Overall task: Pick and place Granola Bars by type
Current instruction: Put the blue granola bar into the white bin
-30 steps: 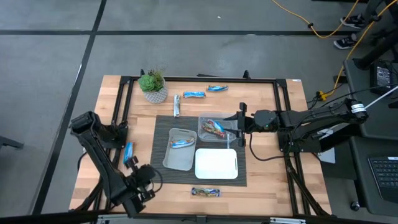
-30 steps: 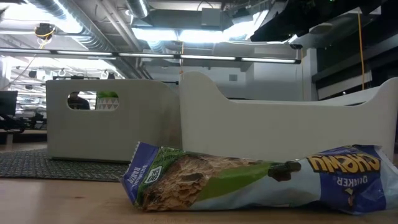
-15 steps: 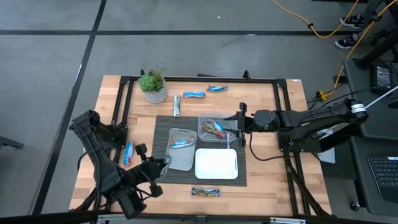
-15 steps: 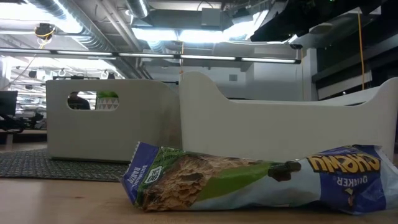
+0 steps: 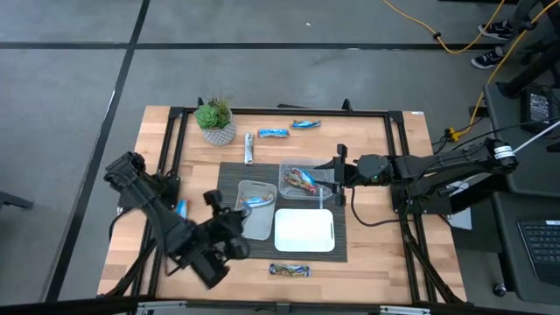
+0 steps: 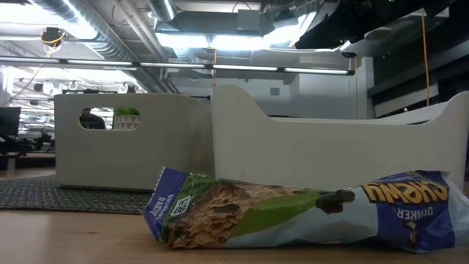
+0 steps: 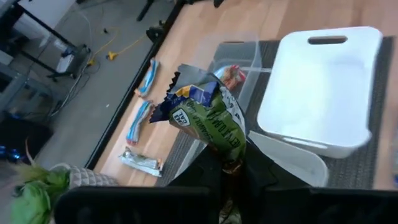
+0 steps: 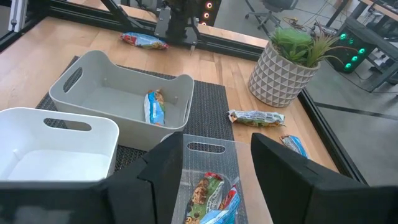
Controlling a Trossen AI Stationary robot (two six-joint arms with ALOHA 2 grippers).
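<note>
My left gripper (image 5: 233, 231) hangs over the mat beside the grey tray's (image 5: 251, 220) near left corner, shut on a green and blue granola bar (image 7: 210, 115). My right gripper (image 8: 214, 168) stands open above the clear tray (image 5: 302, 166), which holds bars (image 8: 211, 196). A blue bar (image 5: 255, 201) lies in the grey tray. The white tray (image 5: 304, 231) holds nothing that I can see. Loose bars lie flat on the wood: one at the left (image 5: 181, 208), three at the back (image 5: 273, 133), and one at the front (image 5: 290, 270). My left gripper pinches one end of the green bar (image 7: 231, 160) between its two fingers. The fingers slant downward toward the trays. The bar sticks out beyond the fingertips, its jagged blue end (image 7: 179, 84) free, lifted clear of the table and the trays.
A potted plant (image 5: 215, 121) stands at the back left. The dark mat (image 5: 229, 175) lies under the three trays. A black frame (image 5: 280, 112) runs along the table's edges. In the low view the front bar (image 6: 293, 213) lies close to the camera, before the trays.
My left gripper has risen from near the table's front left corner and gone toward the right and far, up to the grey tray's near left corner, turning as it went. My right gripper has kept still.
</note>
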